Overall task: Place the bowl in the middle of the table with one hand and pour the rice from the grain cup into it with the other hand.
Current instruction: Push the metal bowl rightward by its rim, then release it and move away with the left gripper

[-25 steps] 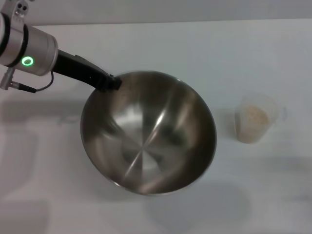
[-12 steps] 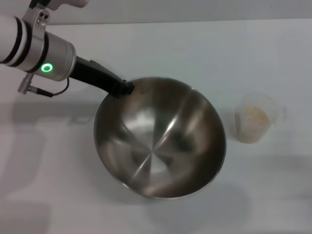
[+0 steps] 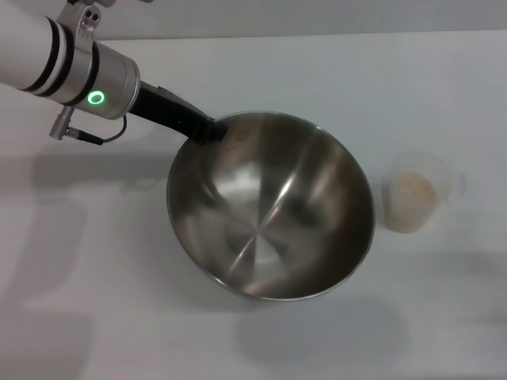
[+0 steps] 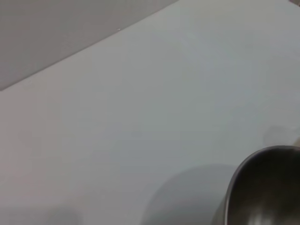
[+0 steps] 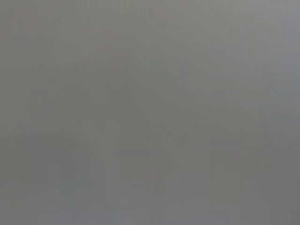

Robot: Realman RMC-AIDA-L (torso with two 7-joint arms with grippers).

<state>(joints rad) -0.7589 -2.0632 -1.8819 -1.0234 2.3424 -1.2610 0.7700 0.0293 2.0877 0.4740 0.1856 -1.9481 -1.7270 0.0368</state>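
The steel bowl (image 3: 269,206) is near the middle of the white table (image 3: 317,71), tilted and held a little above it, with its shadow below. My left gripper (image 3: 210,128) is shut on the bowl's far left rim, its arm reaching in from the upper left. The bowl is empty inside. Part of its rim also shows in the left wrist view (image 4: 265,187). The clear grain cup (image 3: 413,194) stands upright to the right of the bowl, apart from it, with rice (image 3: 413,188) inside. My right gripper is out of view, and the right wrist view shows only plain grey.
The table's far edge (image 3: 333,33) runs along the top of the head view. Bare tabletop lies left of and in front of the bowl, and to the right of the cup.
My left arm has carried the bowl to the right and slightly toward the far side, closer to the cup. The cup has not moved.
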